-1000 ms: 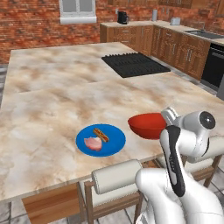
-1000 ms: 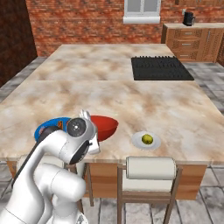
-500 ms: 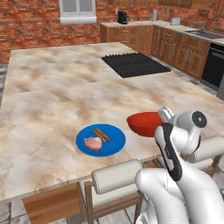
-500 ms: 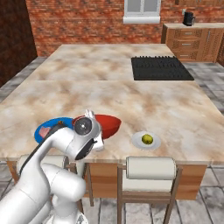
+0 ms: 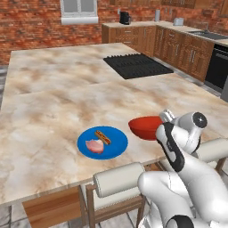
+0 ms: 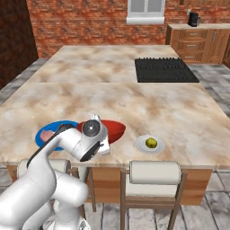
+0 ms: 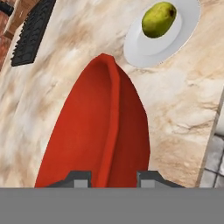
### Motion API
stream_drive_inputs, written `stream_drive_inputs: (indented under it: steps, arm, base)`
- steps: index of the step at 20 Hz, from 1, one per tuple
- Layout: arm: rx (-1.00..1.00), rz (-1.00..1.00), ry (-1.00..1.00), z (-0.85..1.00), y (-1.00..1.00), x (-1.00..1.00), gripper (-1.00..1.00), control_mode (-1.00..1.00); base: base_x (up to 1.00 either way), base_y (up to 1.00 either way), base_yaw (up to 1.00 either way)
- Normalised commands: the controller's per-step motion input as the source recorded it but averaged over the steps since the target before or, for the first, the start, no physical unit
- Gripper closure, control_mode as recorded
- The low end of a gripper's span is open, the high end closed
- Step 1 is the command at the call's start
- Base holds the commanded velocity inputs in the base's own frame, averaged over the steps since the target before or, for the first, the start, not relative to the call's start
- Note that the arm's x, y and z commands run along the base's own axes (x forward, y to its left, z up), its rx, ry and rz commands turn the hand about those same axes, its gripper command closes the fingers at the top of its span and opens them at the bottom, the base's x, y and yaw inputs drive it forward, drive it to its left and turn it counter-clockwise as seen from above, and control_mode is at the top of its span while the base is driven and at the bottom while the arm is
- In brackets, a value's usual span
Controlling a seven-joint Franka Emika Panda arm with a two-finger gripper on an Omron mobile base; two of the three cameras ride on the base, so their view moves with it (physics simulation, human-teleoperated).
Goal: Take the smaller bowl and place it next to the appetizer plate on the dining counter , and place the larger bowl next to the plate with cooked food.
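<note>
Brick-walled kitchen, marbled dining counter (image 5: 53, 93) with chairs along its near edge. Gripper (image 7: 109, 177) pinches the rim of the larger bowl (image 5: 144, 128), one fingertip on each side of the rim. The red bowl is near the counter's front edge, between the blue plate with cooked food (image 5: 102, 142) and the white appetizer plate (image 6: 150, 144). Black cooktop (image 5: 137, 65) farther back.

A home kitchen: red brick walls (image 5: 31, 26) with a white-framed window (image 5: 79, 10), wooden cabinets (image 5: 178, 49) along the side, a black cooktop (image 5: 137, 65) set into a large marbled stone island desk (image 5: 53, 89), and cushioned chairs (image 6: 155, 173) at its edge.
</note>
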Motion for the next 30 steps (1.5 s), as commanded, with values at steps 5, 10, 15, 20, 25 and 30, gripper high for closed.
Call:
stream_drive_inputs:
  steps: [5,10,15,20,25,30]
  arm:
    - [0.00,0.00,0.00,-0.31,0.08,0.00,1.00,-1.00]
    - [0.00,0.00,0.00,-0.28,0.05,0.03,1.00,-1.00]
    - [0.00,0.00,0.00,-0.28,0.08,0.11,1.00,-1.00]
    - [0.00,0.00,0.00,-0.31,0.16,0.21,1.00,-1.00]
    - [0.00,0.00,-0.01,-0.37,0.10,0.23,1.00,-1.00]
    - [-0.02,0.00,-0.13,-0.47,0.00,0.18,1.00,-1.00]
  base:
    - [0.00,0.00,0.00]
    - [0.00,0.00,0.00]
    - [0.00,0.00,0.00]
    - [0.00,0.00,0.00]
    - [0.00,0.00,0.00]
    - [0.00,0.00,0.00]
